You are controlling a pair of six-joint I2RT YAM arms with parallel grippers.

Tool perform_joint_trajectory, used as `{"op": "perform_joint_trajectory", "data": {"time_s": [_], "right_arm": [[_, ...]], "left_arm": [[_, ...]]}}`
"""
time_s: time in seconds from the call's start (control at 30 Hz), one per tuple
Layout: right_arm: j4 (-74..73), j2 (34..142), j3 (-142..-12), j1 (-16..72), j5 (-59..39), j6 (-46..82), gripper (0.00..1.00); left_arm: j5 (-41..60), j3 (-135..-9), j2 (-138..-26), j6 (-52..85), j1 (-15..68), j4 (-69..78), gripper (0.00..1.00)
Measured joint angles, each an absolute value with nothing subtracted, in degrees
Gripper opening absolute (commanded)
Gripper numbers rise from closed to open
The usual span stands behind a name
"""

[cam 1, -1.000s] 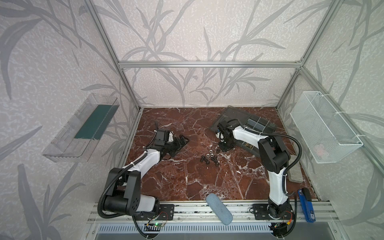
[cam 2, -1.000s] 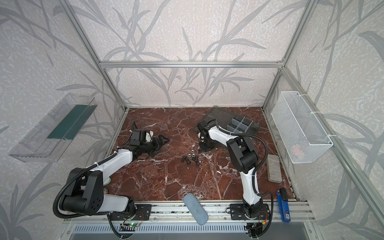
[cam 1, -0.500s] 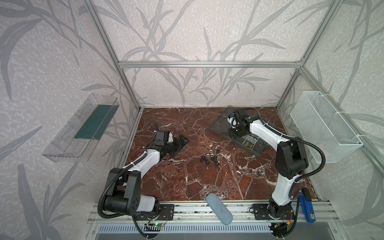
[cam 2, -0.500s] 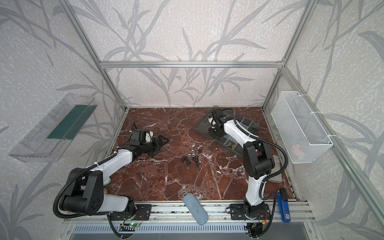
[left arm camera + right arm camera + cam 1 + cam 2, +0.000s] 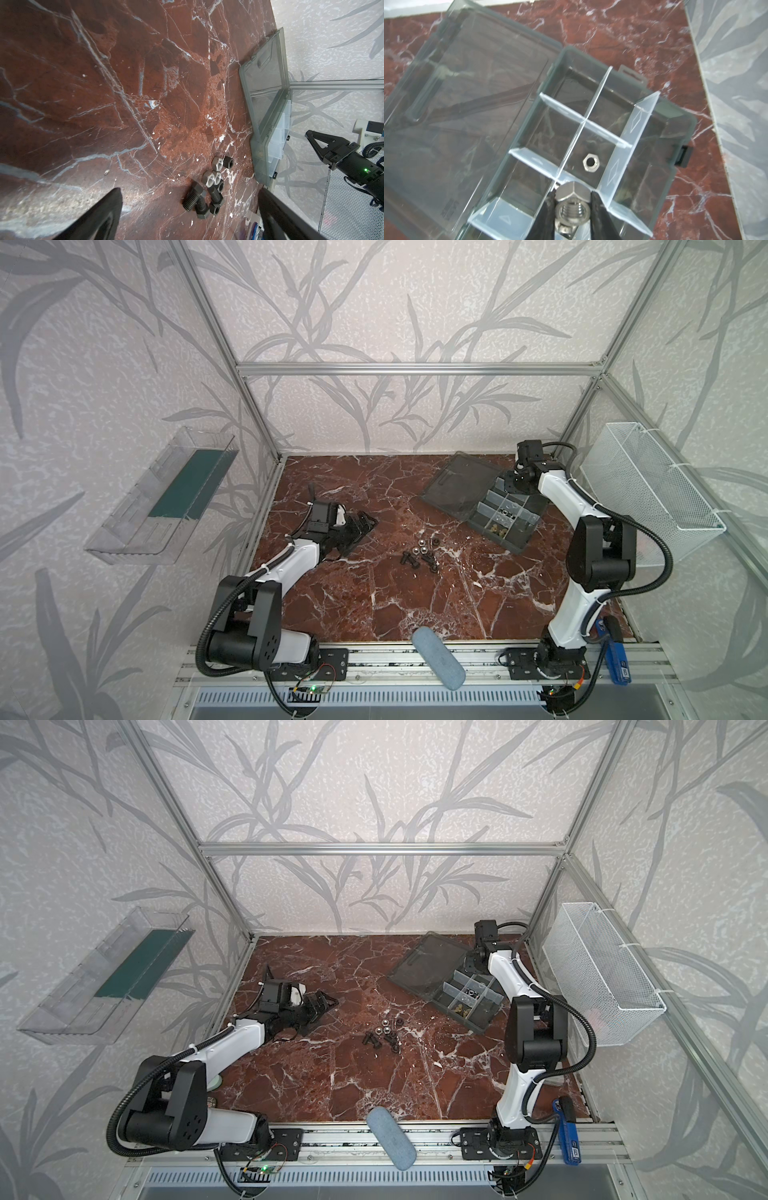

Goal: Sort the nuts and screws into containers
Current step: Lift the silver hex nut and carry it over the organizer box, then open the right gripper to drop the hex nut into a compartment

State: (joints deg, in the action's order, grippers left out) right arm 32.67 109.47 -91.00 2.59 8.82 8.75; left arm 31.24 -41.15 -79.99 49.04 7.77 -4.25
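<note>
right gripper: matte black fingers pinched narrow on a shiny silver hex nut, thread visible in its bore, held above the clear dividers of the organizer box
second silver hex nut lies flat on the floor of a middle compartment
box is dark grey plastic; smoky translucent lid is hinged open and flat on the desk, at the far right corner
brass-coloured bits sit in a near-end compartment
left gripper: jaws wide, nothing in them, low near the left edge
loose pile mid-desk: black threaded screws and silver nuts, touching
desk is glossy red marble with white veins
vs a second ago: right gripper was low near the pile by the lid's edge, now out over the box; left arm and pile unchanged
</note>
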Motion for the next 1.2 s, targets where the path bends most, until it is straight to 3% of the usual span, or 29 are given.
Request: {"op": "perform_joint_trajectory", "data": {"time_s": [0.4, 1.0, 1.03, 1.2], "right_arm": [[32.4, 116.8, -94.7, 1.3, 12.5, 8.3, 0.0], [32.5, 118.1, -94.0, 0.2, 12.9, 8.1, 0.0], [32.6, 118.5, -94.0, 0.2, 12.8, 8.1, 0.01], [33.2, 120.9, -94.0, 0.2, 12.5, 8.1, 0.31]], "left_arm": [[31.4, -41.1, -80.0, 49.0, 7.8, -4.3, 0.99], [31.5, -41.1, -80.1, 49.0, 7.8, -4.3, 0.99], [31.5, -41.1, -80.1, 49.0, 7.8, -4.3, 0.99], [31.5, -41.1, -80.1, 49.0, 7.8, -4.3, 0.99]]}}
